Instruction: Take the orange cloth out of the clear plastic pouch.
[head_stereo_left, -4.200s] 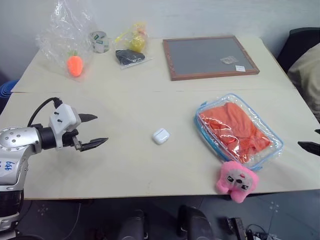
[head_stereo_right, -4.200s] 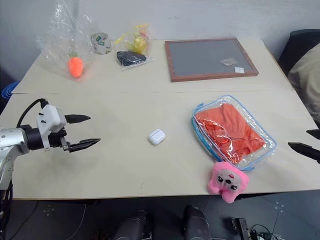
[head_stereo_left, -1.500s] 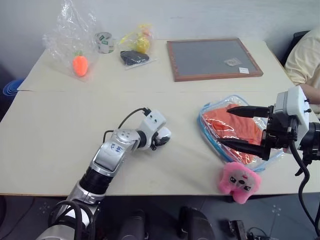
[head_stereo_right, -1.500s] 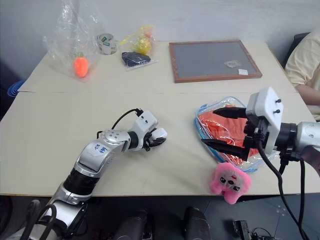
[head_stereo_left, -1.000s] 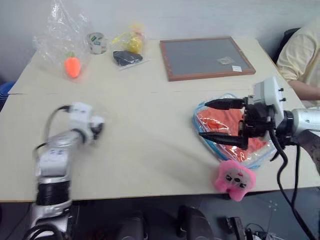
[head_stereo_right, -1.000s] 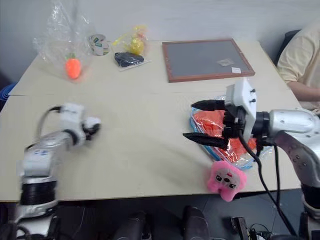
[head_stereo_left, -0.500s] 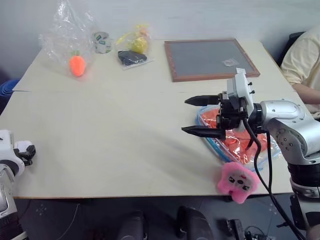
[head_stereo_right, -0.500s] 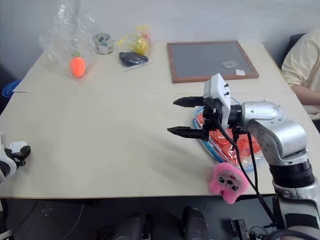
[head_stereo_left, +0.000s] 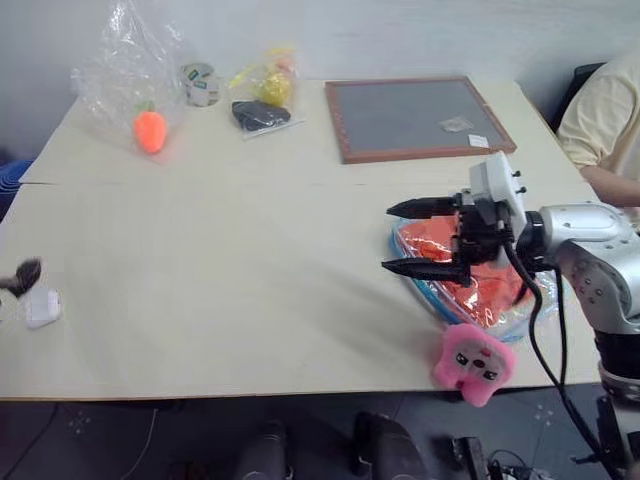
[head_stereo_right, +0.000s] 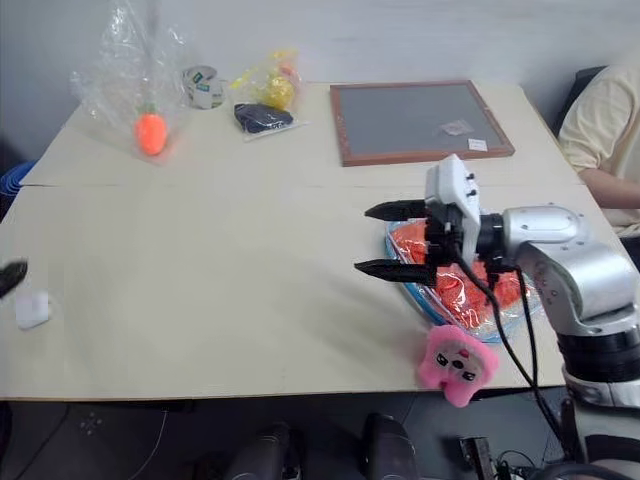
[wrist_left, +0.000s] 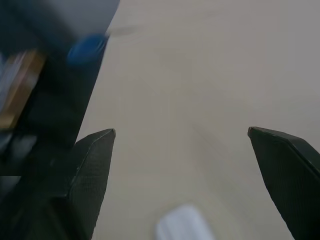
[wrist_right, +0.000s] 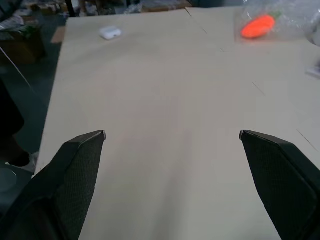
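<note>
two pincers, both spread wide and empty. left pincer (wrist_left: 181, 135) hovers at the tabletop (head_stereo_left: 230, 250) edge above a white case (head_stereo_left: 41, 308). right pincer (head_stereo_left: 412, 238) hangs over the clear plastic pouch (head_stereo_left: 528, 308), orange cloth (head_stereo_left: 480, 290) inside; slick vinyl may slide instead of opening. no readable writing.

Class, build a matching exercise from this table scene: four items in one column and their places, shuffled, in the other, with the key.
Items:
1. white earbud case
2. pink plush charm
3. framed grey board
4. orange cloth

Places:
A. far side of the table, right of the bags
B. inside the clear plastic pouch
C. near the table's left edge
D. at the table's front edge, by the pouch

Pairs: 1-C, 2-D, 3-A, 4-B
</note>
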